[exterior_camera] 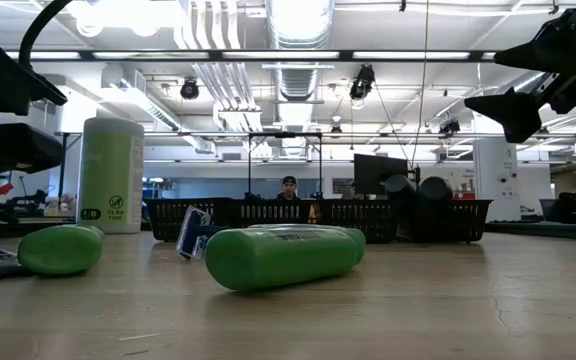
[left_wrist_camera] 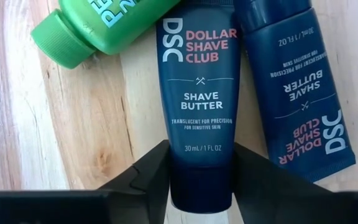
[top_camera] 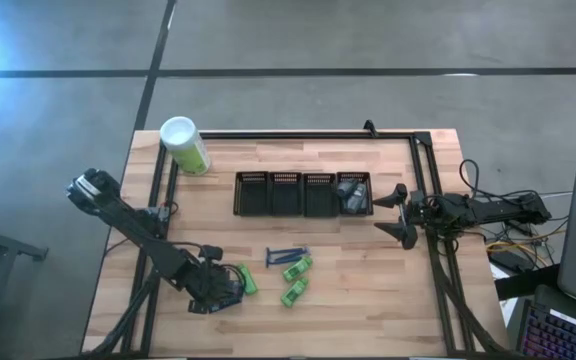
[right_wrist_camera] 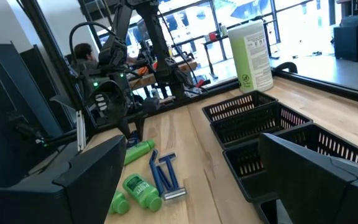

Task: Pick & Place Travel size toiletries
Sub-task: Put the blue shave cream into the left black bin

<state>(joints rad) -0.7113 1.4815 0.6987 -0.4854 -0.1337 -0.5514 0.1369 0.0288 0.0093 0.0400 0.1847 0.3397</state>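
Desk (top_camera: 368, 290): pale wooden top with a black frame along its far and side edges.
Left gripper (top_camera: 218, 287): low over the near left part of the desk; the left wrist view showed its jaws set narrow on either side of the cap end of a navy shave butter tube (left_wrist_camera: 197, 93), the fingers (left_wrist_camera: 145, 174) right against the tube's sides, the tube lying flat on the wood.
Second navy shave butter tube (left_wrist_camera: 297, 93): lay just beside the first, turned the opposite way, flat on the desk.
Green tube by the left gripper (left_wrist_camera: 98, 28): lay flat, its base next to the first navy tube's crimped end; in the high view it showed at the gripper's right side (top_camera: 249, 278).
Other green tubes: two lay near the desk's middle front, one (top_camera: 298, 268) just beyond the other (top_camera: 293, 292).
Blue razors (top_camera: 286, 256): lay together just left of the two green tubes, between them and the bins.
Black mesh bins (top_camera: 303, 194): four in a row across the desk's middle; the rightmost held grey items (top_camera: 351, 195), too small to name.
Canister (top_camera: 185, 145): pale green with white cap, at the far left corner of the desk.
Right gripper (top_camera: 400, 213): raised beside the rightmost bin, jaws wide, holding nothing.
Background: a person showed beyond the desk in the low view (exterior_camera: 288, 187).
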